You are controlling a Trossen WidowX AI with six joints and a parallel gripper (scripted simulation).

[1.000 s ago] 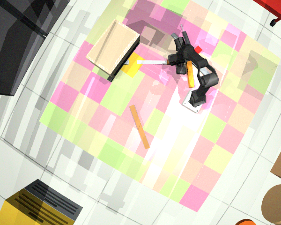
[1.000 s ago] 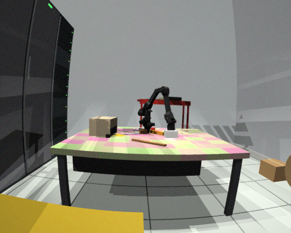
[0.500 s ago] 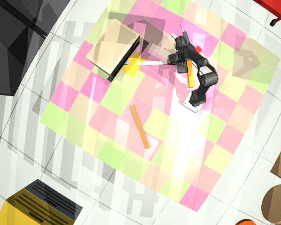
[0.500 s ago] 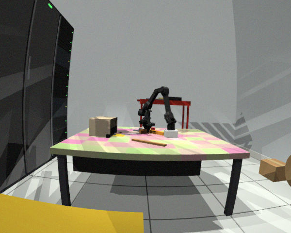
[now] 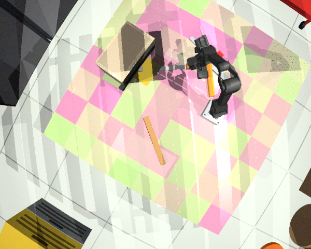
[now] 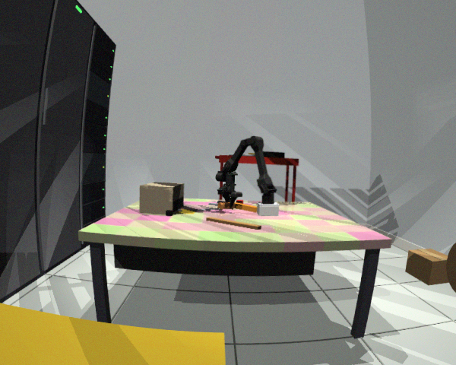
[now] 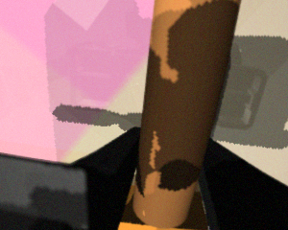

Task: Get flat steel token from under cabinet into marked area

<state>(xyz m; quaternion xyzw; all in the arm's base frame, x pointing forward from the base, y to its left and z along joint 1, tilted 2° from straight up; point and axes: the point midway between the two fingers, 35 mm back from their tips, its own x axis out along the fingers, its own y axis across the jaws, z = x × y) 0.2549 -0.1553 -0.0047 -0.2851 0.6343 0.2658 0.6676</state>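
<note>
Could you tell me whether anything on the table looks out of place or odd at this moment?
Nothing looks spilled or damaged. The gripper is shut on the orange handle of a grey-bladed tool reaching towards the cabinet across the yellow marked area. Two orange sticks lie loose: one mid-table, another beside the arm. The token is not visible.

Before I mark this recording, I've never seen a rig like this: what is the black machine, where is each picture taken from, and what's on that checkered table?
The black machine is a single jointed robot arm bolted to the table. One picture looks straight down, one looks across the room at the table, and one sits at the arm's wrist.

On the table stand a tan cabinet with a yellow marked area in front, a loose orange stick and another orange bar under the arm.

The gripper is shut on a tool with an orange handle and a grey shaft reaching toward the cabinet's base. The token is not visible.
</note>
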